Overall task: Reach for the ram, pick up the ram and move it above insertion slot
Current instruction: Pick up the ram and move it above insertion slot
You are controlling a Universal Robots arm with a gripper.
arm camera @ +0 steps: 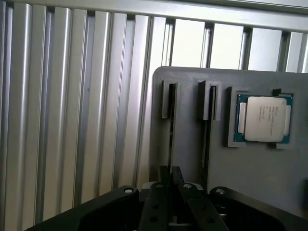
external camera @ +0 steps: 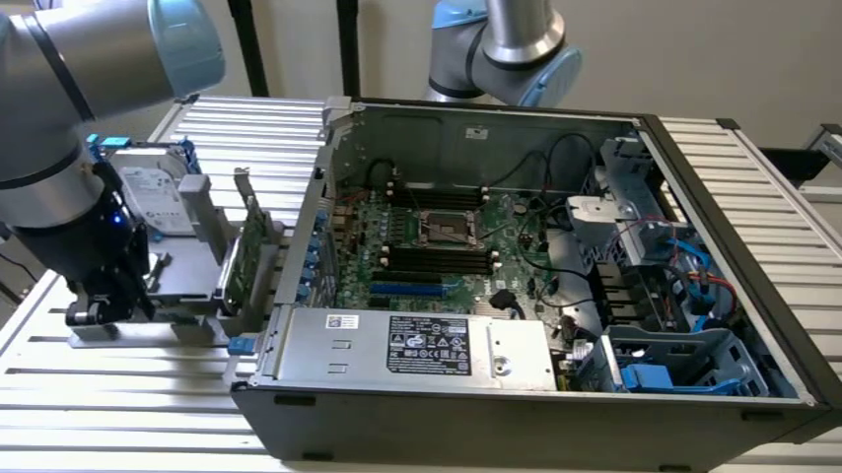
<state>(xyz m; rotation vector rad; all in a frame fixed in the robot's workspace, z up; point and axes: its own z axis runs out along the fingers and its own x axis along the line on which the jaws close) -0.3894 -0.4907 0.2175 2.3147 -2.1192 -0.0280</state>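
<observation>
My gripper [external camera: 95, 313] is down at the grey holder block [external camera: 177, 296], to the exterior view's left of the open computer case [external camera: 526, 394]. In the wrist view the gripper [arm camera: 171, 179] has its two black fingers [arm camera: 163, 185] drawn close together. Between them runs the ram [arm camera: 171, 144], seen edge-on as a thin dark strip standing in one narrow slot of the grey holder [arm camera: 250, 173]. The black memory slots [external camera: 435, 261] lie on the motherboard inside the case, far from the gripper.
A processor chip [arm camera: 263, 119] sits in a recess of the holder beside a second narrow slot [arm camera: 208, 110]. A tall green expansion card [external camera: 250, 258] and a hard drive [external camera: 152, 202] stand on the holder. A second arm [external camera: 507, 49] hangs behind the case. Ribbed aluminium table [external camera: 118, 394] surrounds everything.
</observation>
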